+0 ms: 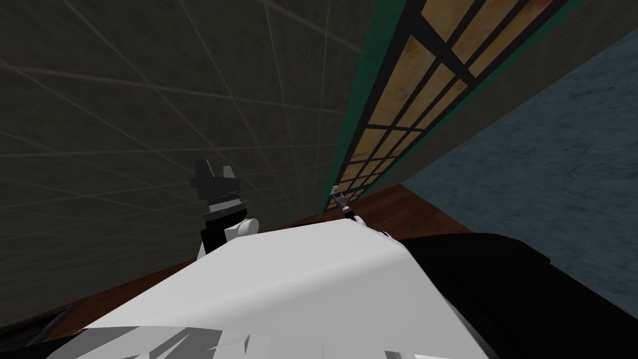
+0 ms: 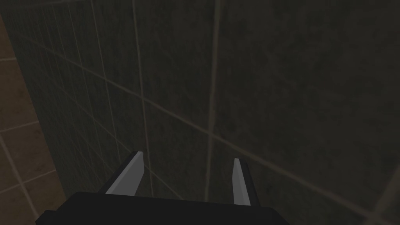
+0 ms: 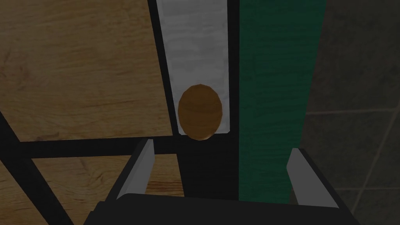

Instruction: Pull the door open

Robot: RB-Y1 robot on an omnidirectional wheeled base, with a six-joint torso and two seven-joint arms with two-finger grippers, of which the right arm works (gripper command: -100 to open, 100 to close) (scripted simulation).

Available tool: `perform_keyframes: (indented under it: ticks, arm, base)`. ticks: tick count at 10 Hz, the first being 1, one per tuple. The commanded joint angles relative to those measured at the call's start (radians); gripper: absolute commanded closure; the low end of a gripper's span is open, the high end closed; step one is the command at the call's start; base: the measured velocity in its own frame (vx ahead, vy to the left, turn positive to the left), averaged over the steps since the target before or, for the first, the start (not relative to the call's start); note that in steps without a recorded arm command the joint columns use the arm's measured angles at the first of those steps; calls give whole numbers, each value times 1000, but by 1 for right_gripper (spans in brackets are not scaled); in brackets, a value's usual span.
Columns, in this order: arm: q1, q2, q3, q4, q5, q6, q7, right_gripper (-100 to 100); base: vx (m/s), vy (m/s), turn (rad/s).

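Dark tiled wall [image 1: 124,93], panelled door [image 1: 402,68], brown floor [image 1: 430,215]

This looks like a room inside a house. A dark tiled wall [image 1: 156,93] with pale joints meets a reddish wooden floor [image 1: 423,212] and a blue-grey wall [image 1: 561,156]. Between them stands a door [image 1: 389,100] of tan wood panels in a black grid, with a green frame [image 1: 358,93] and a round brown knob [image 3: 200,111].

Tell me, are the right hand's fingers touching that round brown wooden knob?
Apart. The right wrist view shows the round brown wooden knob ahead of the open fingers, with a clear gap.
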Motion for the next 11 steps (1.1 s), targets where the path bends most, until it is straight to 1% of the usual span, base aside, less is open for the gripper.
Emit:
perform_keyframes:
  ticks: [1, 2, 3, 4, 5, 6, 11]
  arm:
    - [-2, -15, -16, 34, -16, -24, 2, -100]
    - [3, -27, -29, 51, -30, -39, 2, -100]
    - [5, -33, -35, 59, -37, -45, 2, -100]
    - [10, -45, -48, 77, -51, -61, 2, -100]
    - [10, -37, -41, 70, -43, -58, 4, -100]
    - [10, -37, -41, 70, -43, -58, 4, 100]
    - [10, -37, -41, 70, -43, -58, 4, 100]
  base:
    - [61, 23, 191]
    - [151, 30, 227]
    - [163, 19, 187]
    - [160, 30, 216]
    - [49, 11, -17]
    - [-28, 4, -5]
    - [-5, -7, 0]
